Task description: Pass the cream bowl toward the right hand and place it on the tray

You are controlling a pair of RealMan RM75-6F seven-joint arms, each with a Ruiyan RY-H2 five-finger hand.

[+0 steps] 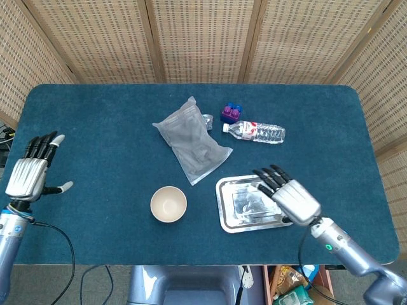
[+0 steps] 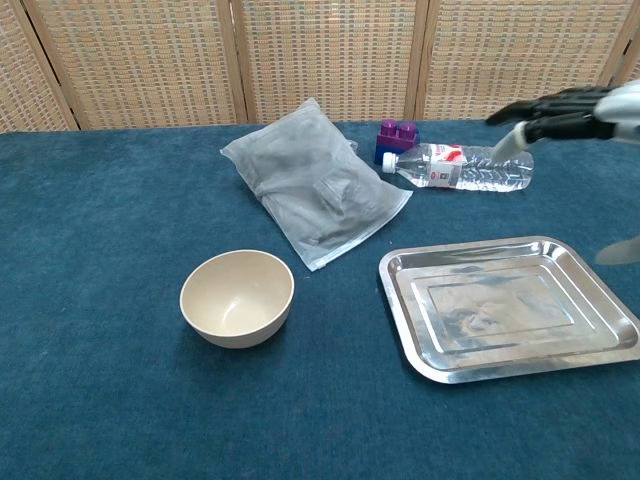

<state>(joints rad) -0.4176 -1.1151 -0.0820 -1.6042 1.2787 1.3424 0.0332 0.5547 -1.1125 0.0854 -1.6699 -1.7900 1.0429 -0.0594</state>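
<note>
- The cream bowl [image 1: 168, 204] is standing upright on the blue table [image 1: 95, 140], just to the left of the tray [image 1: 224, 210] and not touching it; no hand is holding it.
- The left hand [image 1: 28, 173] is hovering far out at the table's left edge, fingers spread and holding nothing.
- The right hand [image 1: 287, 196] is hanging over the tray with fingers extended and apart, also holding nothing.
- Risk: the right hand is reaching across the tray, so I am judging it could knock the tray's rim and shift it.
- Risk: the bowl's wall is smooth and round, so a shallow pinch on the rim could be letting it tip or slide.
- The plastic bag [image 1: 193, 140] is lying near the bowl, so a wide approach may be catching it.
- In the chest view the right hand is cut off by the frame edge, and the left hand is not appearing there at all.
</note>
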